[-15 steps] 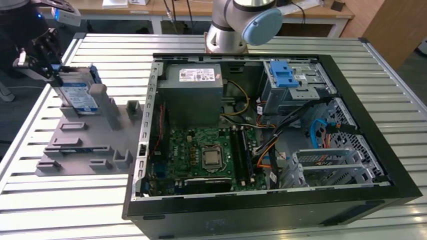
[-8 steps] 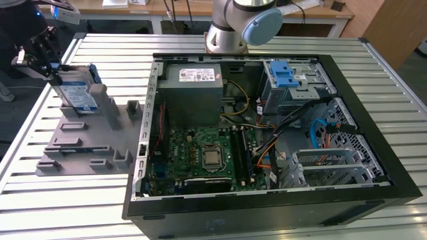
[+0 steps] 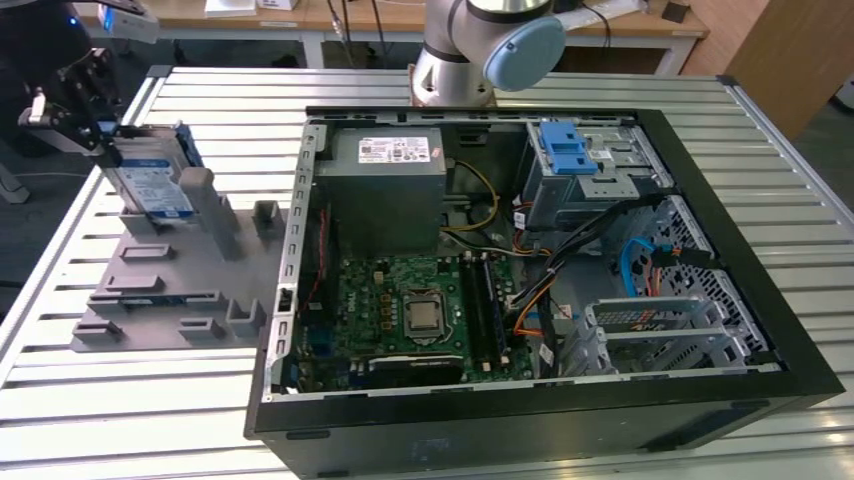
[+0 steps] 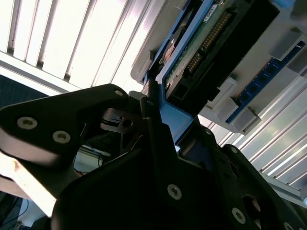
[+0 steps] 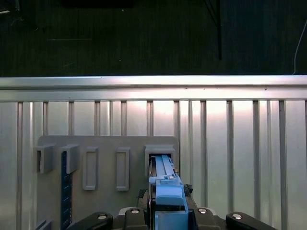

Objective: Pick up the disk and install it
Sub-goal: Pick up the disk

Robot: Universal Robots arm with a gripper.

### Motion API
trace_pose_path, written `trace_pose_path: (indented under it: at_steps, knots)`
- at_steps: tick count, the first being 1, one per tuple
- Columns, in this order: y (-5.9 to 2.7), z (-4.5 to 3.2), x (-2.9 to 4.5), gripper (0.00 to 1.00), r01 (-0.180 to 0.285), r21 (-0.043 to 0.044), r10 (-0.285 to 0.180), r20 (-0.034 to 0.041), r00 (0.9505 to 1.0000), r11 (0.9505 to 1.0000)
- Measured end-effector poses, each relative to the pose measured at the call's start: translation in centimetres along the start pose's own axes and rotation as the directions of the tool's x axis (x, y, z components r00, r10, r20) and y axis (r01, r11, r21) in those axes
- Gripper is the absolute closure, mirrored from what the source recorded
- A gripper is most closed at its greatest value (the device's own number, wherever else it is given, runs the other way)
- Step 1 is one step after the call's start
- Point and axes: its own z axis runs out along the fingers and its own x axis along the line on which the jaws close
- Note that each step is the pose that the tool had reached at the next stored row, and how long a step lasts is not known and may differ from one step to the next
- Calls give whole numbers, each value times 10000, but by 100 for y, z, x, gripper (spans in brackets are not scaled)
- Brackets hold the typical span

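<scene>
Gripper: black two-finger gripper point(image 3: 107, 142) at the far end of the exterior view's left, above the grey rack. In both wrist views its fingers point(image 5: 192, 213) sit against the disk's blue carrier rail from both sides, closed onto it with no gap visible.
Disk: the disk point(image 3: 144, 180) stands on edge in the rack, label side facing the exterior camera. Its blue rail point(image 5: 165, 179) runs up between the fingers. The second wrist view shows its circuit-board underside point(image 4: 206, 43).
Seating: the disk's far end sits inside a raised slot frame of the rack, so it is not clear of the holder.
Rack: grey slotted rack point(image 3: 160, 290) lies flat on the slatted metal table point(image 3: 134, 420), just beside the case. A blue circuit-board strip point(image 5: 65, 187) stands in another slot.
Computer case: open black case point(image 3: 694, 140) lies on its side, well apart from the disk. Inside are the grey power-supply box point(image 3: 387, 190), the green motherboard point(image 3: 387, 300) and a drive cage with a blue latch point(image 3: 567, 150).
Arm: the arm's base point(image 3: 461, 50) stands behind the case.
</scene>
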Motion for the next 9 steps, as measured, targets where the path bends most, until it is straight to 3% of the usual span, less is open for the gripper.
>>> trace_pose_path:
  at_steps: [9]
  knots:
    - [1, -60, 0, 64, 0, 0, 0, 0, 10000, 10000]
